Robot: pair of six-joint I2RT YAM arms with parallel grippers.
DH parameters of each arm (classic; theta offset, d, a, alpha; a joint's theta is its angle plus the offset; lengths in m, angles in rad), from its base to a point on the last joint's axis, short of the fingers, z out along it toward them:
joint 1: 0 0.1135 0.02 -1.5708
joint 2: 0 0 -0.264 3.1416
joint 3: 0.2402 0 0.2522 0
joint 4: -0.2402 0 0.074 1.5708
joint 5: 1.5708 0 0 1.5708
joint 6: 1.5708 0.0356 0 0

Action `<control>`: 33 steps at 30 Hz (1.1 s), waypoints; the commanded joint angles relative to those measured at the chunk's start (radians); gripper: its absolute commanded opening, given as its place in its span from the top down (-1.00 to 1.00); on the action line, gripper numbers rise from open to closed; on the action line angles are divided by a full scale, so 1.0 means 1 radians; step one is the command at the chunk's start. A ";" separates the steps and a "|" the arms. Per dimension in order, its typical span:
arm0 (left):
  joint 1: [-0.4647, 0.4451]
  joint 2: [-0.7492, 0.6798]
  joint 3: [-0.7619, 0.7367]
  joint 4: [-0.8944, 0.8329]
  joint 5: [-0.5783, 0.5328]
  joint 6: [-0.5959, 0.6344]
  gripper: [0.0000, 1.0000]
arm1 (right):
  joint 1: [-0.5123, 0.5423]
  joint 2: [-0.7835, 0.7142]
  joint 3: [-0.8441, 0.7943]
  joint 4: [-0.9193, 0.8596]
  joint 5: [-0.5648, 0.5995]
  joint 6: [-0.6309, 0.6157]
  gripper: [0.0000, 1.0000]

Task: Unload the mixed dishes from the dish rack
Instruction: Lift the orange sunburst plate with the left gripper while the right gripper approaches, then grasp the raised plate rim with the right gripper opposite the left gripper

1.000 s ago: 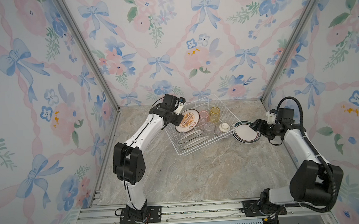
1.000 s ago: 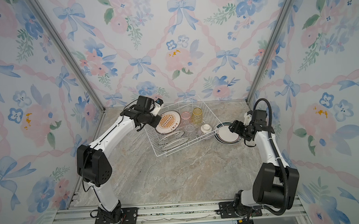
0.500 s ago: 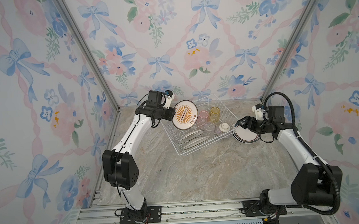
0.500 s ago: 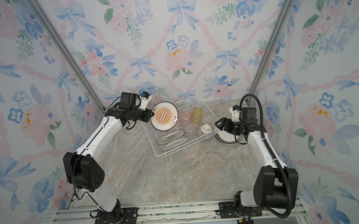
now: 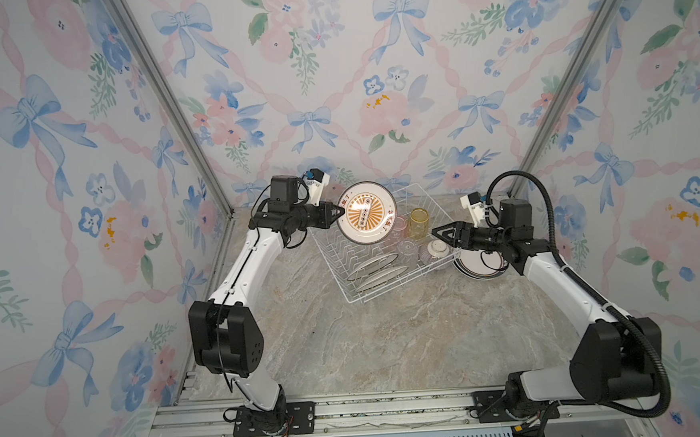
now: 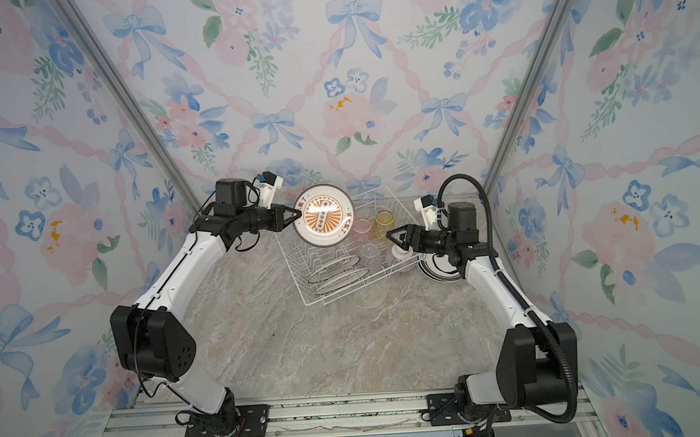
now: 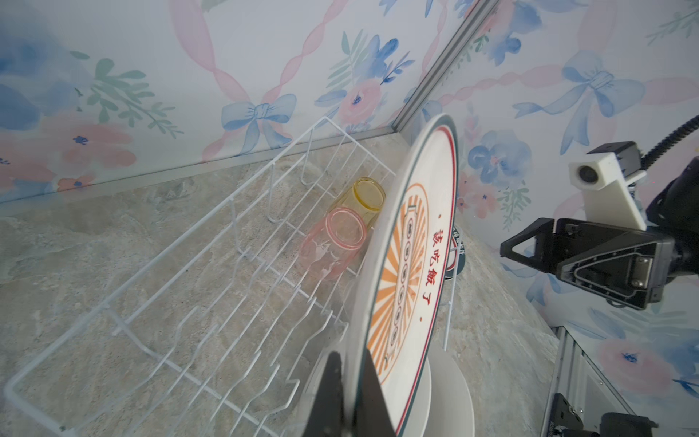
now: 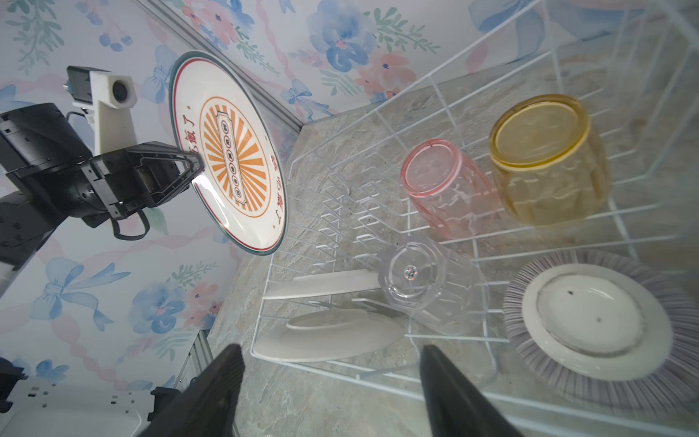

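**Finding 1.** My left pincer (image 5: 338,212) is clamped on the rim of the round white dark-rimmed plate with the orange sunburst (image 5: 366,212). The plate stands on edge, raised clear of the dividers of the white wire dish rack (image 5: 338,253), over its far left corner. The left wrist view shows a narrow pinch at the rim only.

**Finding 2.** My right pincer (image 8: 329,353) has its jaws apart with nothing between them. It is above the right part of the rack, pointing in towards the clear glass tumbler (image 8: 427,283) and the small purple-striped bowl (image 8: 590,321).

**Finding 3.** Left in the rack:
- two white plates (image 5: 374,266) leaning in the dividers
- the clear tumbler
- a pink glass tumbler (image 8: 446,189)
- a yellow glass tumbler (image 8: 548,159)
- the bowl

The tumblers and the bowl are bottoms up. A stack of plates (image 5: 482,269) lies on the marble tabletop (image 5: 389,350), just beside the rack's right side.

**Risks, in my judgement:**
- A glazed plate pinched at one point on its rim may pivot or slip during a quick swing. A drop from here would land on the rack.
- The stack lies on the rack's right side, where my right arm is. If I carry the plate across while that arm reaches in, the two could meet over the rack.
- My right jaws could snag a rack wire and drag the whole rack.
- The clear tumbler leans, so a nudge could roll it against the bowl.
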 commanded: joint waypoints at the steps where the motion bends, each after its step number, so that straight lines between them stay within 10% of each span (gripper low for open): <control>1: -0.002 -0.037 -0.037 0.124 0.141 -0.089 1.00 | 0.051 0.026 -0.012 0.154 -0.055 0.085 -0.53; 23: -0.110 0.013 -0.111 0.314 0.225 -0.214 1.00 | 0.179 0.123 0.037 0.392 0.018 0.250 -0.43; 28: -0.120 0.021 -0.117 0.321 0.222 -0.220 1.00 | 0.178 0.113 0.034 0.404 0.027 0.261 0.08; 33: -0.127 0.024 -0.118 0.322 0.222 -0.223 1.00 | 0.178 0.107 0.031 0.421 0.030 0.279 1.00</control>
